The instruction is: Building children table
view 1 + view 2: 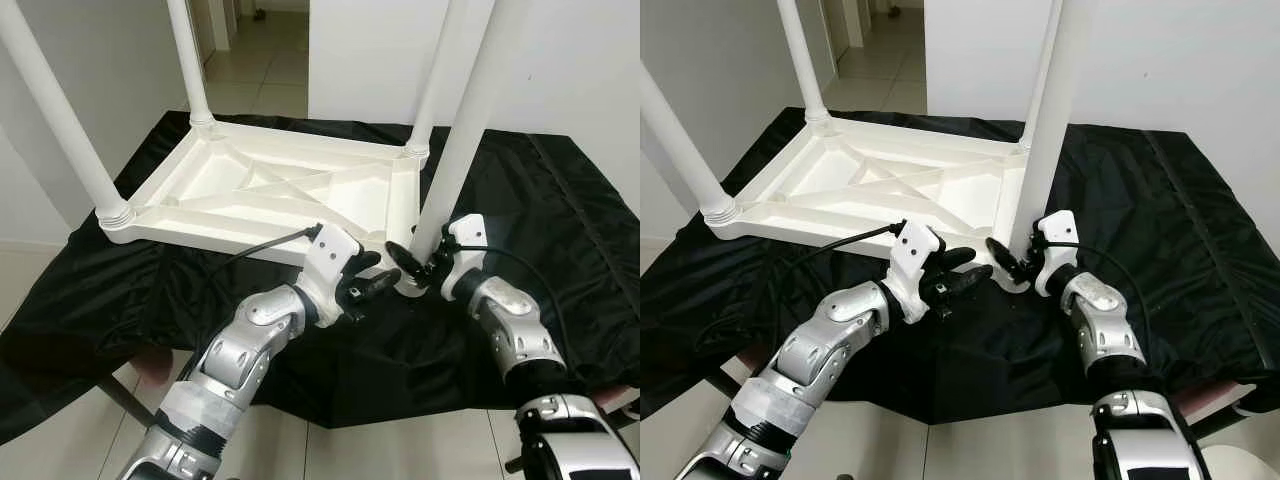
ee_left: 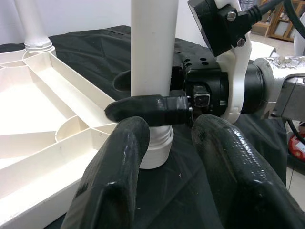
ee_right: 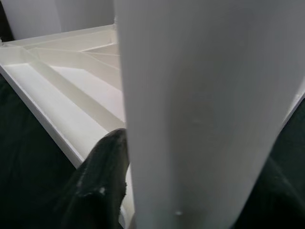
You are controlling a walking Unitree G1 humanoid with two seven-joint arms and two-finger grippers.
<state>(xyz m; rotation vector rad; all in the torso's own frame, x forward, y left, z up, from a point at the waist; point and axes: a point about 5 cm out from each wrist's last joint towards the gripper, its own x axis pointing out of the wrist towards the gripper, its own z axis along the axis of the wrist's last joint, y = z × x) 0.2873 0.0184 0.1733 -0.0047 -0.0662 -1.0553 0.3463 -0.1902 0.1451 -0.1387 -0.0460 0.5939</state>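
The children's table point(image 1: 270, 190) lies upside down on the black cloth point(image 1: 560, 220), its ribbed underside facing up. Three white legs are seated in corner sockets and stand upright. The fourth leg point(image 1: 470, 130) stands at the near corner nearest my fingers, its threaded foot just beside the tabletop's edge; I cannot tell whether it is engaged in a socket.

The right gripper point(image 1: 415, 262) has its fingers point(image 2: 143, 109) closed around this leg low down, just above the collar. In the right wrist view the leg fills the space between the fingers, one black finger point(image 3: 102, 186) pressed against it. The left gripper point(image 1: 372, 285) hovers just short of the same leg, its fingers point(image 2: 114, 181) spread apart with nothing between them, pointing at the collar.

Handling judgement: moulded plastic, light and stiff, hollow. The leg surface looks smooth and glossy, so likely slippery under rubber fingers when twisted. A long leg held low gives a lot of leverage at the top; it may tip. Best hold is near the collar, where it is now. The light tabletop may slide on the cloth if pushed sideways.

Surface: the worktop is covered in loose, wrinkled black fabric draping over its edges. Around it are a pale tiled floor point(image 1: 400, 445), white walls and an open doorway point(image 1: 255, 40) beyond the table.
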